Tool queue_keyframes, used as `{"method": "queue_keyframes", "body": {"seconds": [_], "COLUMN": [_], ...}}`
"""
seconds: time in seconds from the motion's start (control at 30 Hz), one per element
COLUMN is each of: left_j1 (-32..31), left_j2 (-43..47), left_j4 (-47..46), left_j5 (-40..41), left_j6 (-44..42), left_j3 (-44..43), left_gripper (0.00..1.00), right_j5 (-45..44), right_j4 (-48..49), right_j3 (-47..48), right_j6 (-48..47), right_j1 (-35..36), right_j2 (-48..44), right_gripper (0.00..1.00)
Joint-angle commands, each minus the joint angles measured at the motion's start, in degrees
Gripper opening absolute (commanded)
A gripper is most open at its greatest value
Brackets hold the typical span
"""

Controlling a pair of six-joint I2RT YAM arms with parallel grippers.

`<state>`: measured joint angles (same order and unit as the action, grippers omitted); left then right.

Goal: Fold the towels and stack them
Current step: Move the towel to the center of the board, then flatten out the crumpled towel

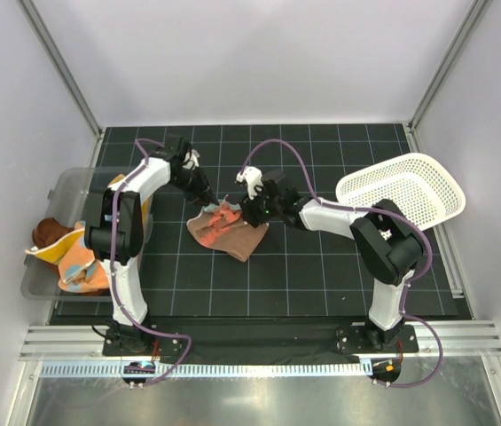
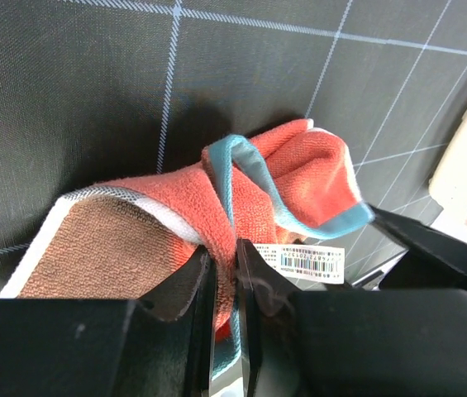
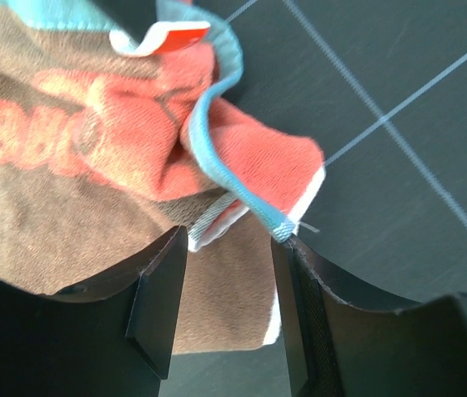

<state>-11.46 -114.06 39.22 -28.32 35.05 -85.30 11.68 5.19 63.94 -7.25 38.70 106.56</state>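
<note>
Right now we have one towel lying rumpled in the middle of the black mat, between our two arms, where both can reach it for folding. Its brown face lies flat, and a red-orange flap with blue trim is bunched up on top.

Our left gripper sits at the towel's bunched-up flap. Its jaws stand only a sliver apart with a ridge of the red-orange cloth running between them. We cannot tell whether they bite it or merely flank it.

Our right gripper hovers over the towel's right side with its jaws spread, straddling the blue-trimmed corner without pinching it. We judge it is lined up to take that corner.

The other towels wait heaped in the clear bin at the left.
</note>
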Motion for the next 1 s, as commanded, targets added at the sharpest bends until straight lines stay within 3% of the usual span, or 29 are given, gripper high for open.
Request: {"method": "queue_keyframes", "body": {"seconds": [0.0, 0.43, 0.47, 0.67, 0.7, 0.8, 0.97], "left_j1": [0.48, 0.57, 0.57, 1.09, 1.18, 1.97, 2.85], "left_j2": [-1.07, -1.60, -1.60, -1.52, -1.52, -1.43, 0.06], "left_j4": [1.64, 2.52, 2.61, 3.67, 3.76, 4.28, 3.67], "left_j5": [-1.74, -1.92, -1.92, -1.83, -1.74, -1.92, -0.87], "left_j6": [-1.91, -2.88, -2.97, -4.20, -4.81, -6.91, -12.01], "left_j3": [-2.59, -3.39, -3.65, -5.32, -5.75, -7.16, -8.22], "left_gripper": [0.17, 0.19, 0.19, 0.34, 0.41, 0.52, 0.61], "right_j5": [-2.01, 0.70, 1.15, 2.55, 2.82, 5.18, 9.32], "right_j4": [2.81, 3.25, 3.25, 4.02, 4.39, 5.44, 7.20], "right_j3": [2.94, 4.96, 5.22, 5.32, 5.14, 5.14, 4.61], "right_j6": [-2.42, -4.88, -4.88, -3.75, -3.13, -0.23, 3.81], "right_j1": [-0.38, -0.38, -0.46, -0.90, -1.34, -3.36, -6.87], "right_j2": [-0.66, 0.22, 0.40, 1.28, 1.28, 1.37, 1.45], "right_gripper": [0.53, 0.56, 0.54, 0.17, 0.01, 0.01, 0.01]}}
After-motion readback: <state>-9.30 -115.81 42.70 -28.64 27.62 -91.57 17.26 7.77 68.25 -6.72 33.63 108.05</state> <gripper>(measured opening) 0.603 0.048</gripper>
